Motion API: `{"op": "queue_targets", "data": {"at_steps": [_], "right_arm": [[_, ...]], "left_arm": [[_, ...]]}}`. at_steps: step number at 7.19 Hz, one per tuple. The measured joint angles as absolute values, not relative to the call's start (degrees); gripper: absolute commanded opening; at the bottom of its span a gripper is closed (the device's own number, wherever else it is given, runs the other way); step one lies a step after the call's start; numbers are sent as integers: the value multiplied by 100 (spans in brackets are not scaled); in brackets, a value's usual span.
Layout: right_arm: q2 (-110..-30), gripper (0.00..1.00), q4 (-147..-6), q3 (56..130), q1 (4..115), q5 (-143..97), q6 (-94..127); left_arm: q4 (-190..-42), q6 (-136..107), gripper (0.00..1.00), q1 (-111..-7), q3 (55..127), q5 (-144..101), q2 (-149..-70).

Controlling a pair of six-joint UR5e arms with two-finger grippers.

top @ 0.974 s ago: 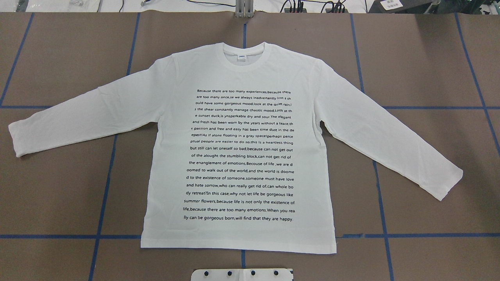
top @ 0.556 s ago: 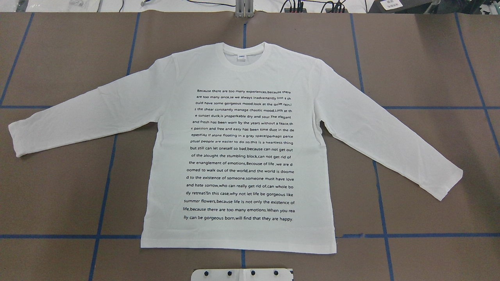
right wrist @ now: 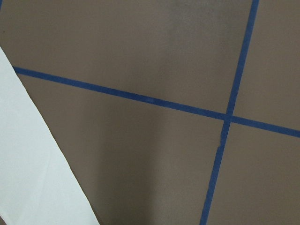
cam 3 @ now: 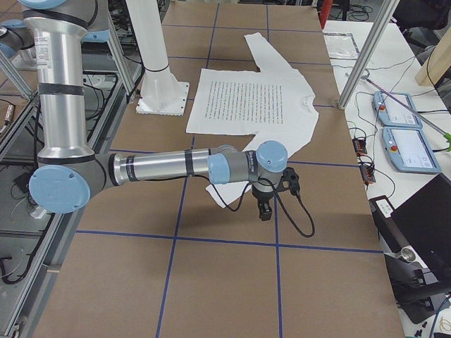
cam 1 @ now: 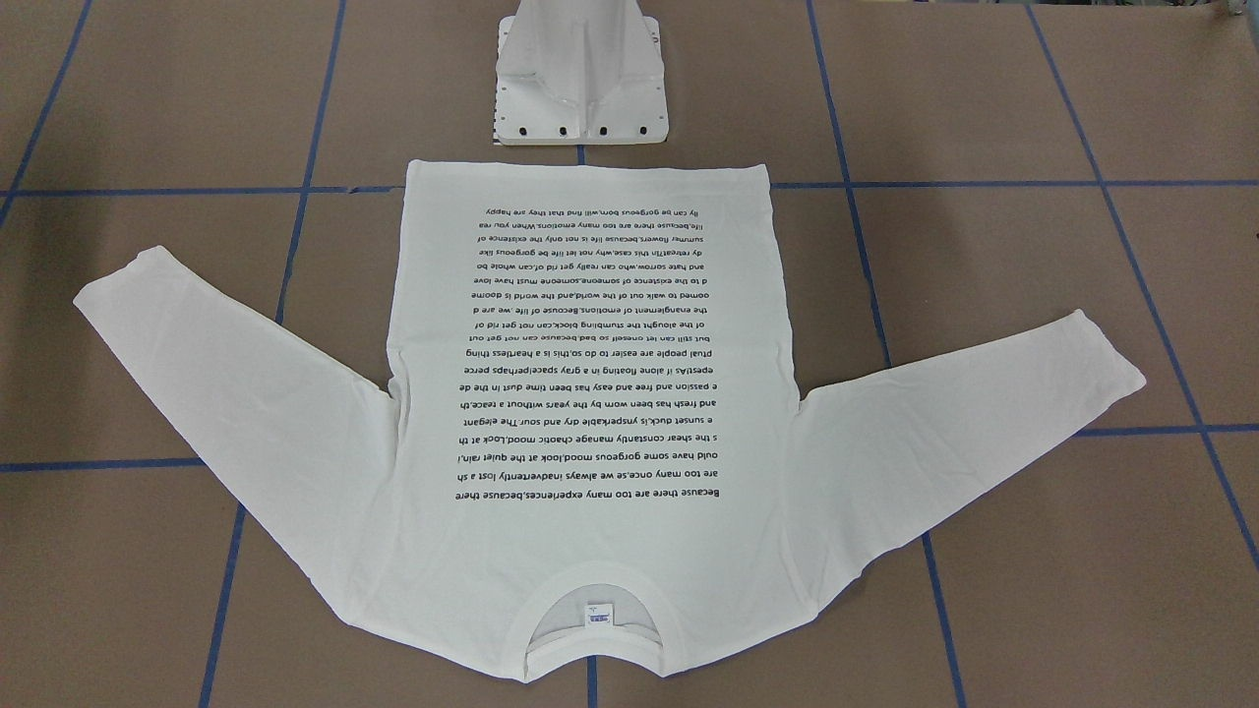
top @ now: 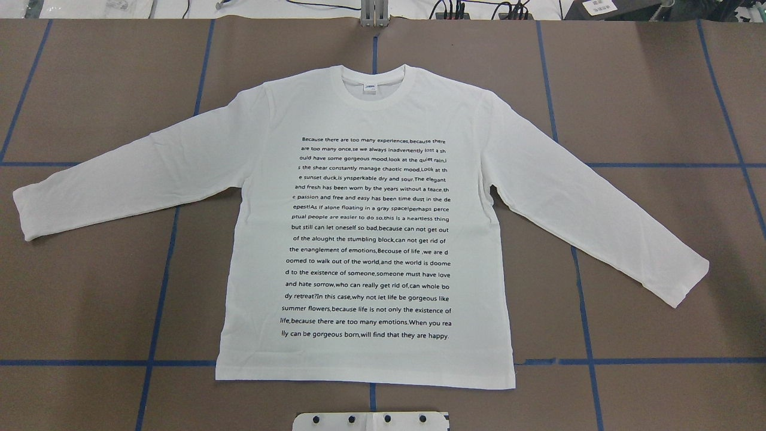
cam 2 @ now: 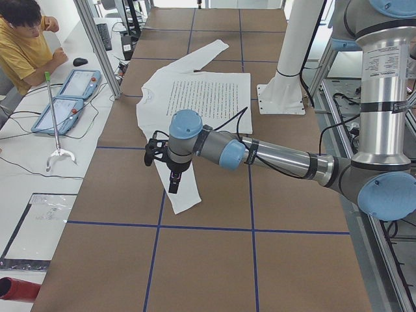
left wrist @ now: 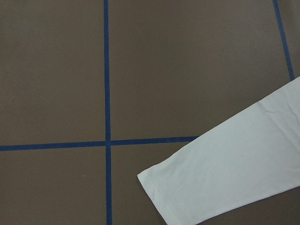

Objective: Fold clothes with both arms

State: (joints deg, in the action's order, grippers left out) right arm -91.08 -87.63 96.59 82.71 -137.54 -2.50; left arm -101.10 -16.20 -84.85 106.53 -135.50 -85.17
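The white long-sleeved T-shirt (top: 365, 239) lies flat on the brown table, printed text up, collar at the far side, both sleeves spread outward. It also shows in the front view (cam 1: 590, 393). My left gripper (cam 2: 174, 187) shows only in the left side view, hanging above the left sleeve's cuff; I cannot tell if it is open or shut. My right gripper (cam 3: 266, 210) shows only in the right side view, above the right sleeve's cuff; I cannot tell its state either. The left wrist view shows the left cuff (left wrist: 225, 178). The right wrist view shows the edge of the right sleeve (right wrist: 33, 178).
The white metal pedestal (cam 1: 580, 88) stands just behind the shirt's hem on the robot's side. Blue tape lines (top: 161, 287) grid the table. An operator (cam 2: 26, 39) and teach pendants (cam 2: 65, 97) are beyond the table's far edge.
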Motion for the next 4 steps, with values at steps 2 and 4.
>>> {"op": "queue_targets", "data": {"at_steps": [2, 4], "right_arm": [[-9368, 99, -8552, 9637, 7880, -13762, 281], [-9593, 94, -7985, 9670, 7364, -13720, 1671]], "left_arm": [[-10151, -1735, 99, -8262, 10650, -13555, -8507], [-10232, -1825, 99, -8215, 10458, -13561, -8527]]}}
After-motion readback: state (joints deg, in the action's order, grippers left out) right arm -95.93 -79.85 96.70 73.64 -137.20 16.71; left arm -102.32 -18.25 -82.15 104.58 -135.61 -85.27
